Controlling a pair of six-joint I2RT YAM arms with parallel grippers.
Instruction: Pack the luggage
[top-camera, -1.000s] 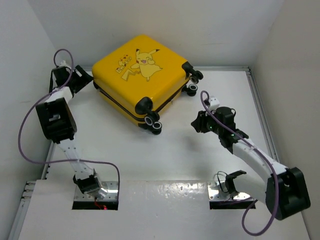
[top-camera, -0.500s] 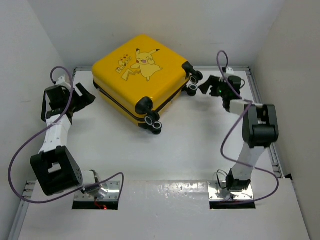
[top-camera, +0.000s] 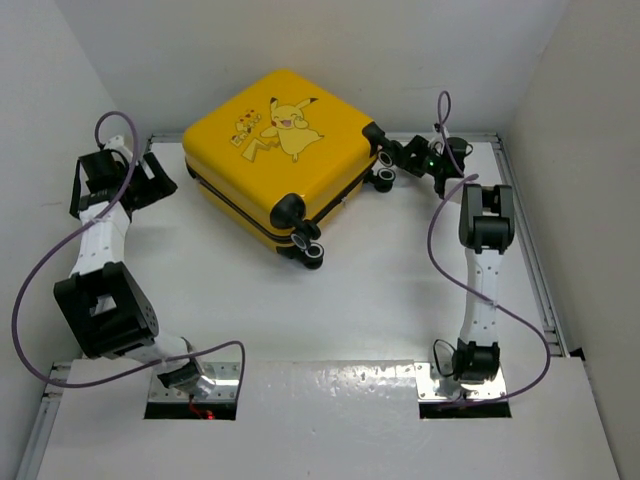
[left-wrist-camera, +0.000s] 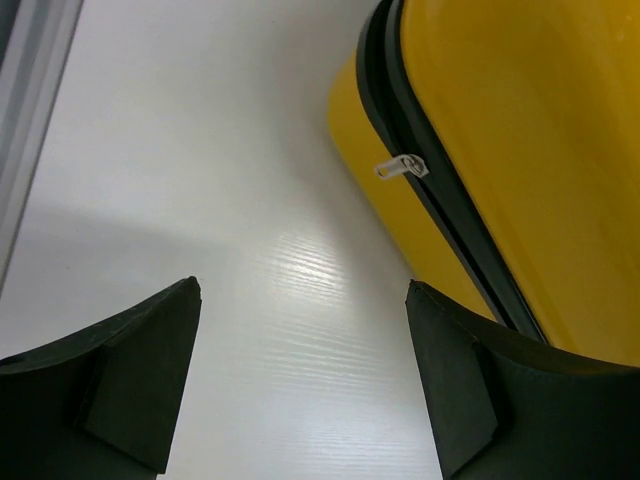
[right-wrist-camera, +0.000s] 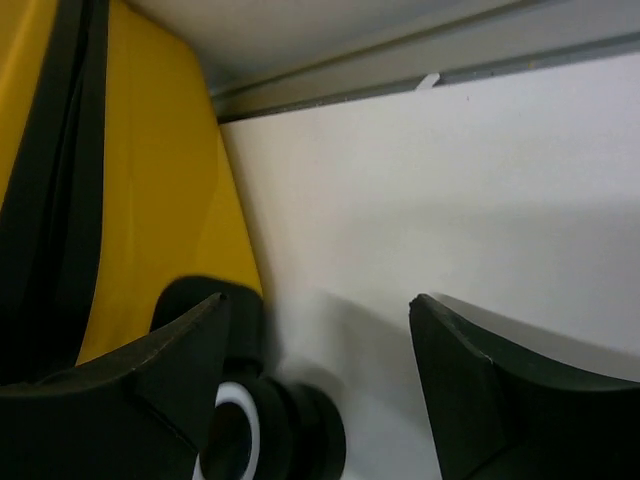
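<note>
Top external view: the suitcase (top-camera: 275, 150) lies closed, lid up, at the worktop's (top-camera: 350, 300) far edge. The left gripper (top-camera: 158, 182) and right gripper (top-camera: 398, 160) flank it, jaws apart and empty, probably positioned to unzip it.

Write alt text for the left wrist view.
A yellow hard-shell suitcase fills the upper right, its black zipper seam running diagonally with a small silver zipper pull on it. The left gripper's dark jaws stand open above the white table, touching nothing.
</note>
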